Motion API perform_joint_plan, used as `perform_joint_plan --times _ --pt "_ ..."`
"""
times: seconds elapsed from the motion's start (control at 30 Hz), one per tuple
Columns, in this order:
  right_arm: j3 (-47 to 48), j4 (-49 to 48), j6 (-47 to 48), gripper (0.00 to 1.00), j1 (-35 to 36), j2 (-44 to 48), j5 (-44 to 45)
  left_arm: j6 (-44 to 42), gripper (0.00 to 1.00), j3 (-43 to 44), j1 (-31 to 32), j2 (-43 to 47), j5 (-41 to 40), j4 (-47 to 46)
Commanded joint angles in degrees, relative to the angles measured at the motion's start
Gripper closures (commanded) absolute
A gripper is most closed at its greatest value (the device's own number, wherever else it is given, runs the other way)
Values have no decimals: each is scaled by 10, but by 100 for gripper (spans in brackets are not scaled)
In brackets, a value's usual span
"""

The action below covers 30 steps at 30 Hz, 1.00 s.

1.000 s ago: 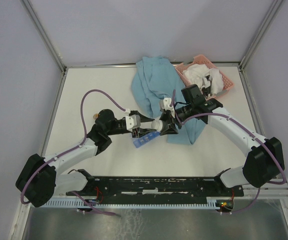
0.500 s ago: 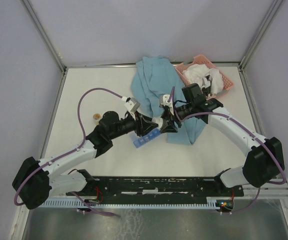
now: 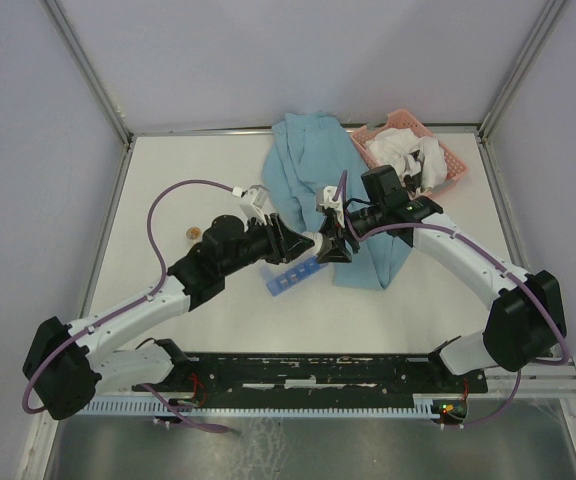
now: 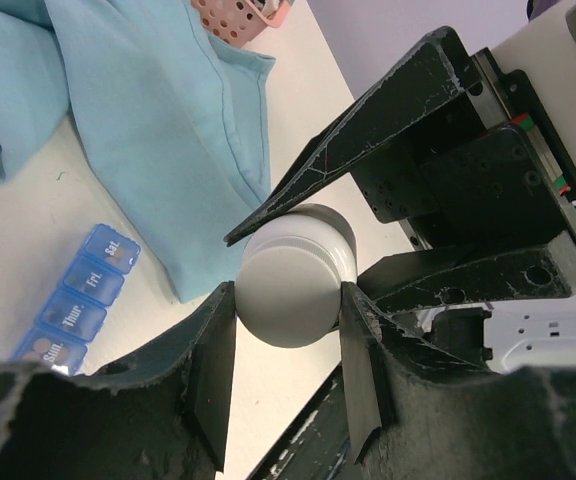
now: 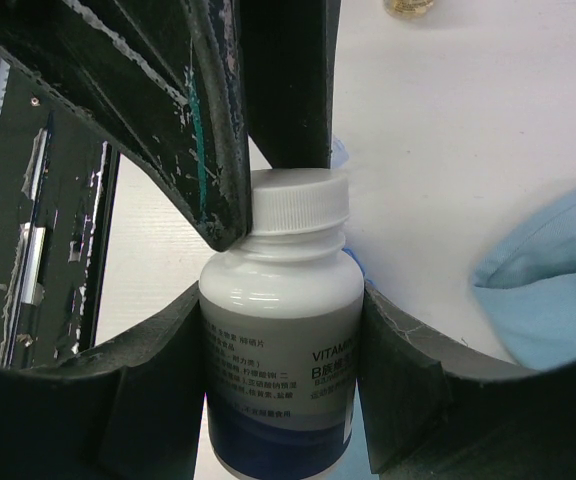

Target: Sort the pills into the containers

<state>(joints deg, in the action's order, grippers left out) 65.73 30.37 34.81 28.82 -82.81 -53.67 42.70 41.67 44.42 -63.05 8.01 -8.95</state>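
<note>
A white vitamin bottle (image 5: 283,360) with a blue band hangs over the table between the two arms. My right gripper (image 5: 283,320) is shut on the bottle's body, one finger on each side. My left gripper (image 4: 288,310) is shut on the ribbed white cap (image 4: 290,285), whose side also shows in the right wrist view (image 5: 300,200). From above, the left gripper (image 3: 311,241) and the right gripper (image 3: 334,246) meet tip to tip. The blue containers strip (image 3: 290,277) lies on the table just below them, with its day labels readable (image 4: 73,300). A few pills are in view in the strip.
A light blue cloth (image 3: 308,165) is spread behind and under the right gripper. A pink mesh basket (image 3: 454,170) holding white crumpled material stands at the back right. A small tan round object (image 3: 194,232) lies on the table left of the left arm.
The left wrist has rolled round while its gripper stays on the cap, and its forearm has moved only a little. The right arm and the bottle have hardly moved.
</note>
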Motion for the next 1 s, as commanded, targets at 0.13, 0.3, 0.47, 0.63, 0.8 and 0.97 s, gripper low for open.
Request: perform_joint_plan --times 0.13,0.3,0.47,0.63,0.8,0.97 --pt "7 -16 -4 96 -1 1 12 59 97 25 4 33 -30 -18" --pt "7 -16 -4 96 -1 1 11 65 97 26 3 41 -47 1" --pt "7 -16 -3 96 0 4 9 90 97 13 -3 51 -60 16" --pt "6 -16 -3 96 0 4 8 98 97 -2 -8 69 -82 31" --pt "7 -15 -2 96 0 6 7 83 97 -24 -9 96 -122 53" --pt "6 -16 -2 96 0 7 7 70 97 -76 -11 144 -185 65"
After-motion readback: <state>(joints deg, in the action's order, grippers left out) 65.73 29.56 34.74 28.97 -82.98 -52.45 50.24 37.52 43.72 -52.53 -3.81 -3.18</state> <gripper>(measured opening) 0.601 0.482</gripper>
